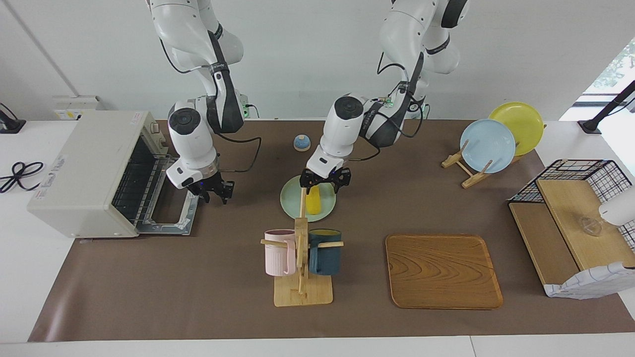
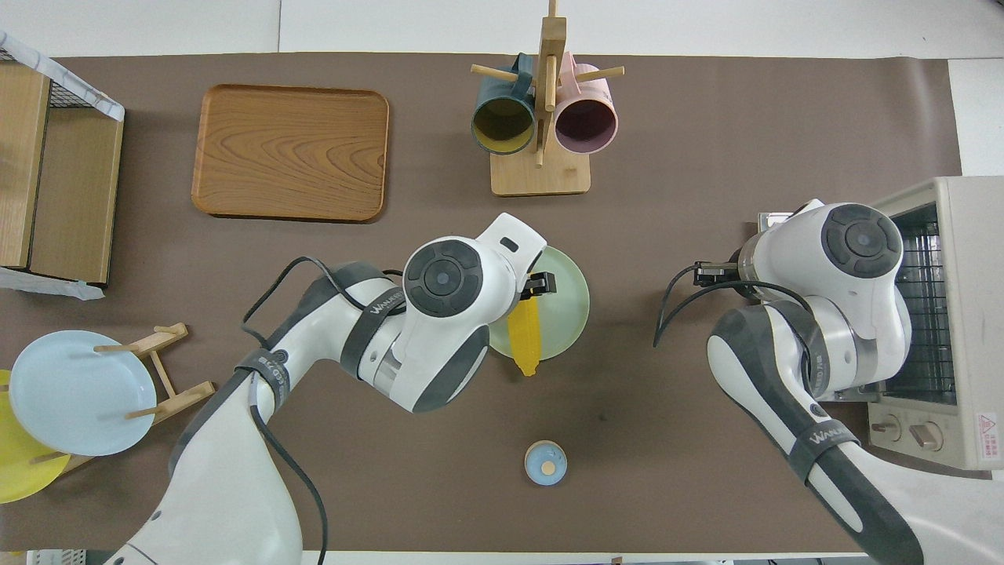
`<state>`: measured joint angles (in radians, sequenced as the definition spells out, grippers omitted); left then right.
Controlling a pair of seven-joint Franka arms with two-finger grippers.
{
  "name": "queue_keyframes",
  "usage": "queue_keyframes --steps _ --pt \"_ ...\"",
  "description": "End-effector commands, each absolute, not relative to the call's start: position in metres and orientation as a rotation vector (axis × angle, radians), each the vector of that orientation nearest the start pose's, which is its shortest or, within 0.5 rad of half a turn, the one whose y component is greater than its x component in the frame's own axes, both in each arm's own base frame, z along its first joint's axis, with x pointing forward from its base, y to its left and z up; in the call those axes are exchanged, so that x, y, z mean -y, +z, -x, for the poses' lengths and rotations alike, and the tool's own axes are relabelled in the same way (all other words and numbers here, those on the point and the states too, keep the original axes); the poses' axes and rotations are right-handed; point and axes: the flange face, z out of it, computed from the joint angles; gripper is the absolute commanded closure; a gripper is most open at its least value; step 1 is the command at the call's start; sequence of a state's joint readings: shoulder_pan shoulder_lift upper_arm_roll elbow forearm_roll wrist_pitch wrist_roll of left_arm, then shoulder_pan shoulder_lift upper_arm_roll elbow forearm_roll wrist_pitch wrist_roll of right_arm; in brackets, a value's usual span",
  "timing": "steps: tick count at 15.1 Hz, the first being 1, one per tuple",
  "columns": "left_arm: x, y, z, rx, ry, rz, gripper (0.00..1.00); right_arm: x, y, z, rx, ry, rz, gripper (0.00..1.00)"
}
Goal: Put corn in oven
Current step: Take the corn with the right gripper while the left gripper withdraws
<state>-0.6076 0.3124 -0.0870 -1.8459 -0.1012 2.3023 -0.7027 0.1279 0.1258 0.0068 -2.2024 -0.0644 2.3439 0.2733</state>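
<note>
Corn (image 1: 313, 204) on green plate (image 1: 290, 201), directly under the left gripper (image 1: 325, 180), fingers spread, nothing held.

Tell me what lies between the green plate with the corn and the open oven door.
Only the right claw, over bare brown mat beside the oven door; nothing else separates it from the corn and plate. The facing view shows it.
</note>
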Motion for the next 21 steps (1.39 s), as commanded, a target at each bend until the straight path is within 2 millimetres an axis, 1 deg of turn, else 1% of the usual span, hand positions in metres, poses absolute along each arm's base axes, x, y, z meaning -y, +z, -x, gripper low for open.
queue_keyframes --steps 1,2,3,4,5,6,7,8,9,10,11,12,13,14,15,17,19,20,21 --pt "0.378 0.416 -0.497 0.152 -0.041 3.306 0.00 -0.085 0.334 -0.547 -0.145 -0.025 3.173 0.34" --pt "0.366 0.430 -0.500 0.166 -0.037 3.301 0.00 -0.101 0.340 -0.548 -0.108 -0.023 3.174 0.22" --pt "0.355 0.445 -0.504 0.186 -0.032 3.296 0.00 -0.113 0.345 -0.551 -0.099 -0.024 3.175 0.16" --pt "0.342 0.458 -0.511 0.200 -0.014 3.288 0.00 -0.129 0.351 -0.556 -0.103 -0.035 3.173 0.00" --pt "0.325 0.474 -0.520 0.199 -0.003 3.280 0.00 -0.148 0.361 -0.561 -0.130 -0.049 3.155 0.00" --pt "0.302 0.490 -0.530 0.191 0.019 3.271 0.00 -0.171 0.376 -0.568 -0.164 -0.043 3.127 0.00" --pt "0.274 0.506 -0.542 0.162 0.045 3.262 0.00 -0.189 0.390 -0.575 -0.192 -0.013 3.122 0.00" --pt "0.246 0.517 -0.551 0.119 0.067 3.256 0.00 -0.207 0.401 -0.585 -0.247 0.017 3.125 0.00" --pt "0.216 0.525 -0.558 0.065 0.092 3.250 0.00 -0.230 0.406 -0.597 -0.298 0.040 3.130 0.00" --pt "0.189 0.534 -0.561 0.014 0.099 3.249 0.00 -0.267 0.404 -0.604 -0.313 0.069 3.157 0.00" --pt "0.167 0.542 -0.561 -0.027 0.102 3.241 0.00 -0.312 0.402 -0.603 -0.303 0.070 3.177 0.00" --pt "0.149 0.548 -0.560 -0.046 0.112 3.237 0.00 -0.343 0.394 -0.602 -0.307 0.066 3.197 0.00" --pt "0.133 0.552 -0.558 -0.060 0.129 3.222 0.00 -0.364 0.384 -0.597 -0.341 0.062 3.205 0.00" --pt "0.120 0.559 -0.555 -0.082 0.137 3.193 0.00 -0.385 0.380 -0.588 -0.357 0.045 3.200 0.00" --pt "0.113 0.564 -0.550 -0.090 0.146 3.158 0.00 -0.403 0.376 -0.578 -0.361 0.037 3.198 0.00" --pt "0.107 0.572 -0.543 -0.094 0.158 3.111 0.00 -0.427 0.378 -0.564 -0.386 0.009 3.173 0.00" --pt "0.104 0.576 -0.534 -0.091 0.207 3.089 0.00 -0.442 0.380 -0.557 -0.365 -0.026 3.154 0.00" --pt "0.104 0.585 -0.528 -0.096 0.221 3.071 0.00 -0.450 0.379 -0.553 -0.343 -0.057 3.132 0.00" --pt "0.103 0.594 -0.523 -0.101 0.231 3.059 0.00 -0.449 0.369 -0.552 -0.341 -0.062 3.128 0.00"
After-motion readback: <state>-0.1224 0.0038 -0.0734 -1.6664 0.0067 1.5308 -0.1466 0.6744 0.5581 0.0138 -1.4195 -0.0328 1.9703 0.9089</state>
